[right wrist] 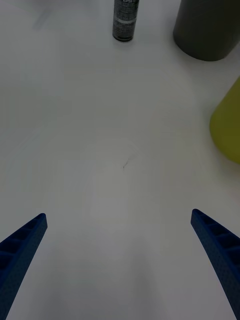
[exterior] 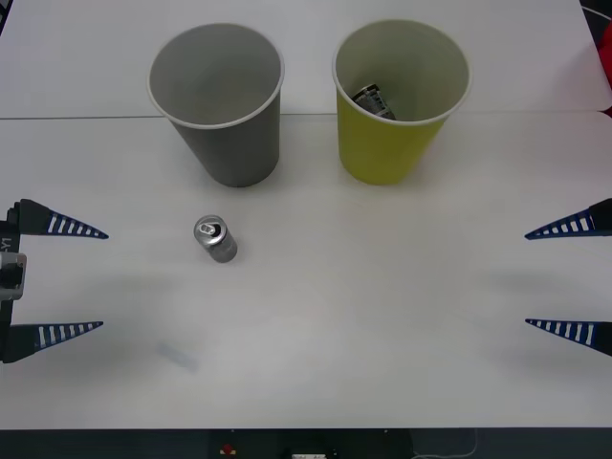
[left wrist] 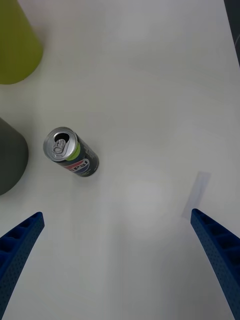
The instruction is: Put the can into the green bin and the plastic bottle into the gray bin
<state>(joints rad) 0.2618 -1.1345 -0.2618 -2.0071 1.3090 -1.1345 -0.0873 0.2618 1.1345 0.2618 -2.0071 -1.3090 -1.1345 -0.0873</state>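
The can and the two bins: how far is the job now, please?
Little looks done. The can stands upright on the table, in front of the gray bin, which looks empty. The green bin already holds a dark object with white markings. Left gripper and right gripper are open, holding nothing. Left to do: put the can into the green bin.

bare table (exterior: 382,316) from the can (exterior: 216,239) rightward, open passage | can upright, apart from gray bin (exterior: 220,105) behind it, reachable from sides and above | gray bin and green bin (exterior: 397,105) near each other, gap between
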